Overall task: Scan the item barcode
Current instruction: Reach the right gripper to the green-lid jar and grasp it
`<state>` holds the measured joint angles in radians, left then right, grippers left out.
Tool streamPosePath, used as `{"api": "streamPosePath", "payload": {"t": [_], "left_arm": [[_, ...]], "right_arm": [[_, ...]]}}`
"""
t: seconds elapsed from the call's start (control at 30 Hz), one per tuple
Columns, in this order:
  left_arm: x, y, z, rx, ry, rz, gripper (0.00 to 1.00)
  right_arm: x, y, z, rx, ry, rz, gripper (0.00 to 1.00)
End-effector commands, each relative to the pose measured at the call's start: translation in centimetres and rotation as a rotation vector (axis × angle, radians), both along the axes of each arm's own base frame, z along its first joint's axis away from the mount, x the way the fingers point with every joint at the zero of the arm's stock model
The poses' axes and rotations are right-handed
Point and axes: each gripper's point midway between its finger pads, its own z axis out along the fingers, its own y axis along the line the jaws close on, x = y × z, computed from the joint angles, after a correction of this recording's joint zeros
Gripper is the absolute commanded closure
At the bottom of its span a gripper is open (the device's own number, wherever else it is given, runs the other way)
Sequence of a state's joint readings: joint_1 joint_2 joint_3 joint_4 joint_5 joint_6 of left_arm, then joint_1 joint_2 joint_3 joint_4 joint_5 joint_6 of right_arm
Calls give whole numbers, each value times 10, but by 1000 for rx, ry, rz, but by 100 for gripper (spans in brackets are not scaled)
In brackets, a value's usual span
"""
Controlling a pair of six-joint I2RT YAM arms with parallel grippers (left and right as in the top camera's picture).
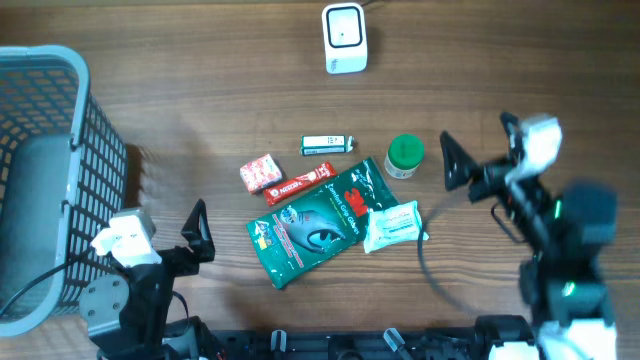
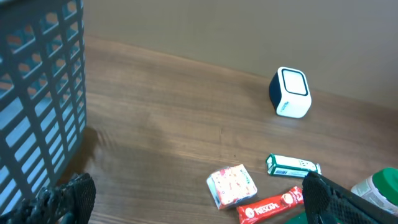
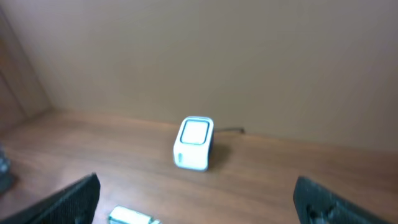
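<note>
- The left gripper [image 1: 198, 238] and right gripper [image 1: 478, 152] hover at the near side of the table [image 1: 200, 100], jaws spread wide and empty.
- Which item goes first cannot be told. All lie in one cluster mid-table between the arms.
- Nearest is the green pouch [image 1: 318, 222], lying flat with its long axis running from near-left to far-right. It looks light, floppy and slick, so I would pinch an edge or corner; it will likely sag.
- The white packet [image 1: 392, 226] overlaps the pouch's right edge. It is soft and crinkly and should be taken by its free right side.
- The red bar [image 1: 299, 184] lies just beside the pouch on the same slant. It is slim and light, best gripped across its width.
- The pink box [image 1: 260, 172] sits by the bar's left end and looks stiff and easy to hold.
- The green-lidded jar [image 1: 404, 155] stands upright, rigid and round, and may slip.
- The small white box [image 1: 328, 144] lies with its long axis left to right.
- Farthest, and well apart from the cluster, is the scanner [image 1: 344, 38], its window facing the arms. A barcode shows on the small white box.
</note>
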<state>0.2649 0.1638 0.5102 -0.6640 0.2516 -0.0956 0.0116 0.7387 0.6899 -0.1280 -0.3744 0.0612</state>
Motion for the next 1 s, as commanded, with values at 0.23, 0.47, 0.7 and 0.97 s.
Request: {"api": "streamPosePath", "payload": {"t": [0.23, 0.47, 0.7, 0.97], "left_arm": [[-1, 2, -3, -10, 7, 16, 0], [-1, 2, -3, -10, 7, 16, 0], [-1, 2, -3, -10, 7, 16, 0], [-1, 2, -3, -10, 7, 16, 0]], "right_arm": [[66, 36, 1, 362, 530, 94, 0], [72, 23, -71, 219, 815, -325, 0], [80, 48, -141, 71, 1106, -361, 0], [77, 47, -200, -20, 1269, -388, 0]]}}
